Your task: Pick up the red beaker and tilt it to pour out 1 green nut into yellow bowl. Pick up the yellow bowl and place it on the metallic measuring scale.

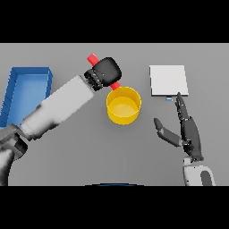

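My left hand (pixel 106 70) is shut on the red beaker (pixel 93 59), which lies tilted with its lower end (pixel 116 85) at the far rim of the yellow bowl (pixel 124 105). Most of the beaker is hidden by the hand. The bowl sits mid-table; I cannot make out a green nut in it. The metallic measuring scale (pixel 167 80), a flat pale square, lies to the bowl's right and farther back. My right hand (pixel 190 134) rests open, fingers straight, just in front of the scale and to the right of the bowl.
A blue tray (pixel 27 91) stands at the far left, beside my left forearm.
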You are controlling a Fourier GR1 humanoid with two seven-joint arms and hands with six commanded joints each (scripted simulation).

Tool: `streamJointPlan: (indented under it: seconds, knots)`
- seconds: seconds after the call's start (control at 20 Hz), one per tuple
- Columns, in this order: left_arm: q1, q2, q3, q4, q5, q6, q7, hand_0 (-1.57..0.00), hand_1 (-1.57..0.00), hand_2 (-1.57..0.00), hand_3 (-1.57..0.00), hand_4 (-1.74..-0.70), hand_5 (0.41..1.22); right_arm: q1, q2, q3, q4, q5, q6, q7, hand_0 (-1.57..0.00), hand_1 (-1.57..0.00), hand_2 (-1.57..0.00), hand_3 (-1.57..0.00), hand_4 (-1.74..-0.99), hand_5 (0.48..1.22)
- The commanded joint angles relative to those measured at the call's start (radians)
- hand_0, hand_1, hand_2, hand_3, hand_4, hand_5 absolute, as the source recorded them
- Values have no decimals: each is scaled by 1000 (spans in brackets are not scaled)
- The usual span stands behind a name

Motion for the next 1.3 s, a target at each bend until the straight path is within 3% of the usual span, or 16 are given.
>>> streamJointPlan:
  seconds: [0.0,0.4,0.85,1.05,1.25]
  knots:
    - [-13,-3,-19,-1,-18,-3,-11,-1571,-1571,-1571,-1525,-1733,1220,-7,0,-2,2,-1,-1,9,1,1,1,1,-1193,578]
    - [-96,2,-175,28,-180,12,-96,-1571,-1571,-1571,-1563,-1736,1221,-9,-4,-11,4,-16,5,-13,1,1,1,1,-1130,565]
    - [-226,-30,-290,80,-321,58,-162,-1571,-1571,-1571,-1570,-1733,1221,-1,0,-2,0,6,-7,-12,1,1,1,1,-1133,575]
    - [-383,-13,-263,139,-340,71,-208,-1571,-1571,-1571,-1571,-1728,1221,-2,7,5,-8,16,-15,-5,1,1,1,1,-1135,563]
    - [-496,51,-118,250,-279,102,-181,-1571,-1571,-1571,-1571,-1720,1221,-23,5,1,10,1,-3,-12,1,1,1,1,-1128,554]
